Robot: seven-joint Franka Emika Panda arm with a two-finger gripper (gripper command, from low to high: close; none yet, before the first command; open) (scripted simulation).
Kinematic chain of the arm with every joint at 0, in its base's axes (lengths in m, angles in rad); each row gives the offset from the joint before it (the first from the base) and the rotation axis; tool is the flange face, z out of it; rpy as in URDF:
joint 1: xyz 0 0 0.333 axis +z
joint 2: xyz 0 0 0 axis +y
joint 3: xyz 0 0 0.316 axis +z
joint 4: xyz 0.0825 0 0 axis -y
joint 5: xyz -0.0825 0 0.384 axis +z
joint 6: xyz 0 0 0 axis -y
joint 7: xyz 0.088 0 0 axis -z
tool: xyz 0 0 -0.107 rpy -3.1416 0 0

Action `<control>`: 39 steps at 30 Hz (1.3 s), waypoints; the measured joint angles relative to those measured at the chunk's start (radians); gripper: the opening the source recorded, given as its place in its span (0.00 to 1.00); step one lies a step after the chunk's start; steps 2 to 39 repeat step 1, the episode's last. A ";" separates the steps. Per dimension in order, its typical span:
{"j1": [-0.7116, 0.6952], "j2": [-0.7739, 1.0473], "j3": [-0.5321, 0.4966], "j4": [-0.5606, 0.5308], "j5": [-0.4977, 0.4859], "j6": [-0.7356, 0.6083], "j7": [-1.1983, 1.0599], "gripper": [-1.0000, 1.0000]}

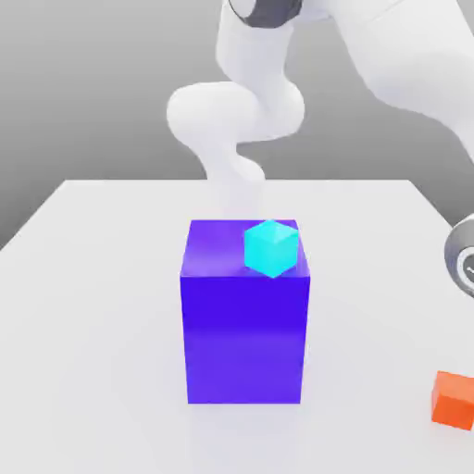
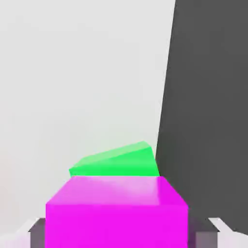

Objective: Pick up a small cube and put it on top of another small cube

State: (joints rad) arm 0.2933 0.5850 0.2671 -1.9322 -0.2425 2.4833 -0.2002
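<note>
The small magenta-pink cube sits level between the fingers of my gripper. A grey fingertip stands at one side of it and another fingertip at the other, with a thin gap showing on that side, so the gripper is open around the cube. A green cube peeks out from under and just beyond the magenta one, turned at a slight angle to it. In the exterior view, a grey round part of the arm's wrist shows at the right edge.
A big blue-violet block stands mid-table with a cyan cube on its top. An orange cube lies at the exterior view's front right. The white table ends close beside the green cube at a dark drop.
</note>
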 joint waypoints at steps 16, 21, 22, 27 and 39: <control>0.000 0.000 0.000 0.000 0.000 0.000 0.000 1.00; 0.000 0.000 0.000 0.000 0.000 0.000 0.000 1.00; 0.000 0.000 0.000 0.000 0.000 0.000 0.000 1.00; 0.000 0.000 0.000 0.000 0.000 0.000 0.000 1.00; 0.000 0.000 0.000 0.000 0.000 0.000 0.000 1.00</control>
